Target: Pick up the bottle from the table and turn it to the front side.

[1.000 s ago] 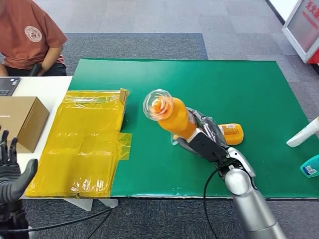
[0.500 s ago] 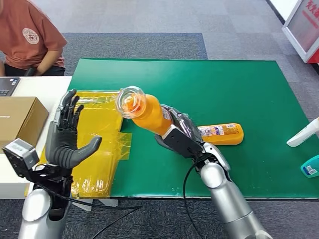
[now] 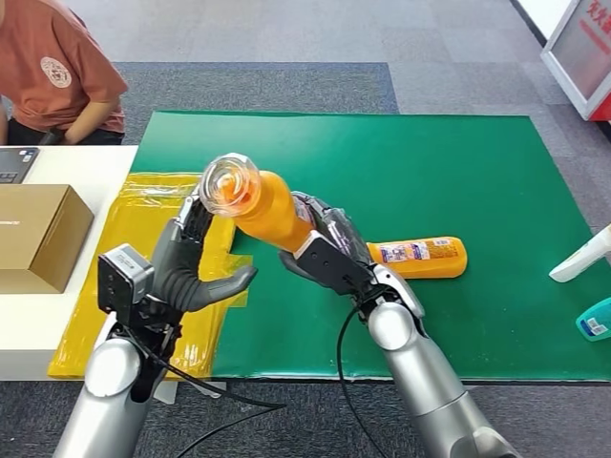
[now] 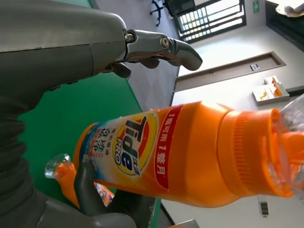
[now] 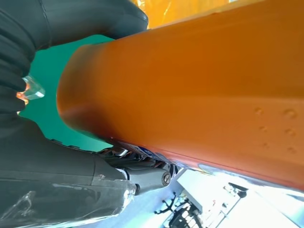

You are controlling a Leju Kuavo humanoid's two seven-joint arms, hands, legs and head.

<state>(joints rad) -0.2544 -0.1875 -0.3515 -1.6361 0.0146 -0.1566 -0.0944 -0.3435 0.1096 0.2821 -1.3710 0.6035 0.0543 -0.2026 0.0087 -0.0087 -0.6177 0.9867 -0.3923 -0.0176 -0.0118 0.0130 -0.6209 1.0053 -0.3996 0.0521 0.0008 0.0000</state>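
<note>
My right hand (image 3: 327,253) grips an orange Tide bottle (image 3: 270,212) by its lower body and holds it tilted above the green mat (image 3: 432,153), its clear cap (image 3: 230,184) pointing up and to the left. My left hand (image 3: 189,270) is raised just under the cap, fingers spread, palm toward the bottle, holding nothing. In the left wrist view the bottle's label (image 4: 136,147) faces the camera, with the left hand's fingers (image 4: 157,47) stretched out beyond it. The right wrist view shows the plain orange body (image 5: 201,90) held against the right hand (image 5: 71,175).
A second orange bottle (image 3: 418,256) lies flat on the mat behind my right hand. A yellow plastic bag (image 3: 151,305) covers the mat's left edge, beside a cardboard box (image 3: 39,229). A white bottle (image 3: 579,256) and a teal item (image 3: 595,320) lie far right. A person (image 3: 57,67) sits far left.
My left arm has risen from the bottom left corner to just under the bottle's cap. My right hand has carried the bottle leftward, uncovering the lying bottle.
</note>
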